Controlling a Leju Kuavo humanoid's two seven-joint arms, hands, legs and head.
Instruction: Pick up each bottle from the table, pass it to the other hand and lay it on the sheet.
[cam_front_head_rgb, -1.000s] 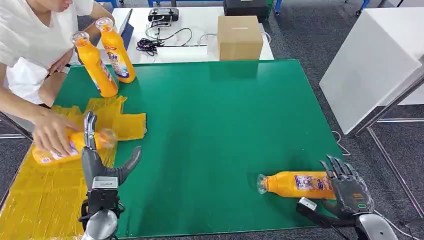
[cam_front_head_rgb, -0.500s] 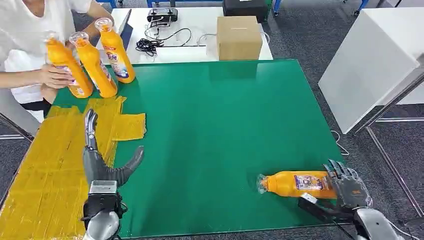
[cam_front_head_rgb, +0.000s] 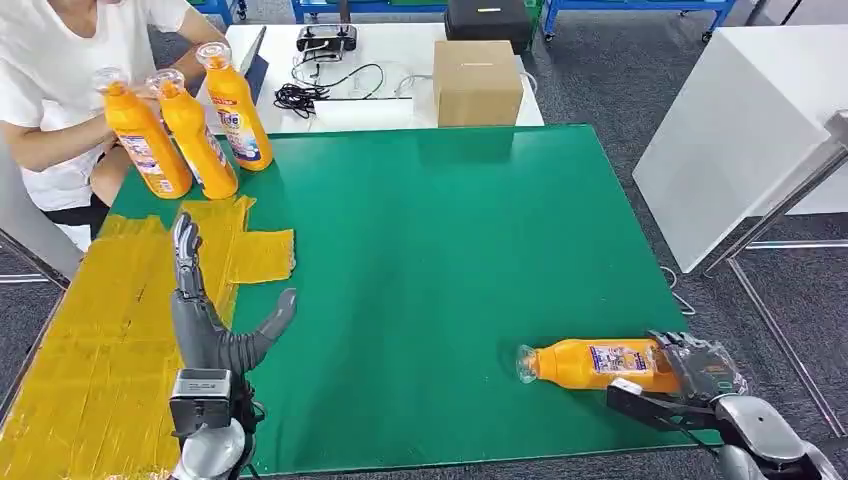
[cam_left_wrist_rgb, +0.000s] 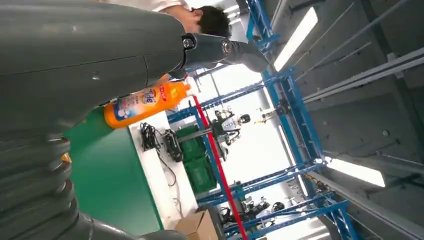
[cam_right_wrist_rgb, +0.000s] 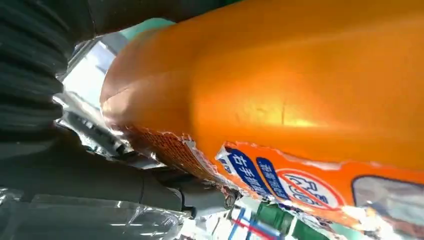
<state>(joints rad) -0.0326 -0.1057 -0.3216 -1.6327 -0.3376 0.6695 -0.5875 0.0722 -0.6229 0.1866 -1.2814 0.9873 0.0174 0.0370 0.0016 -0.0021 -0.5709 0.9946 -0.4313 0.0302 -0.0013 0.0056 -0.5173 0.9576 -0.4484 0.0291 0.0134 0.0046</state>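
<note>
An orange bottle (cam_front_head_rgb: 590, 362) lies on its side near the front right of the green table (cam_front_head_rgb: 440, 240), cap pointing left. My right hand (cam_front_head_rgb: 700, 368) grips its base, fingers curled over the top and thumb along the near side; up close the bottle (cam_right_wrist_rgb: 300, 90) presses against that hand (cam_right_wrist_rgb: 75, 170). My left hand (cam_front_head_rgb: 205, 325) stands open and holds nothing above the yellow sheet (cam_front_head_rgb: 90, 340), fingers pointing away from me. Three more orange bottles (cam_front_head_rgb: 195, 135) stand upright at the table's back left, and one bottle (cam_left_wrist_rgb: 145, 102) shows past my left hand (cam_left_wrist_rgb: 75, 75).
A person sits at the back left, hands behind the upright bottles. A cardboard box (cam_front_head_rgb: 478, 82), cables (cam_front_head_rgb: 300, 92) and a black device lie on the white table behind. A white table (cam_front_head_rgb: 740, 120) stands to the right.
The person lifted a bottle off the sheet and stood it beside the two upright ones. My right hand's fingers closed over the lying bottle's base. My left hand barely moved.
</note>
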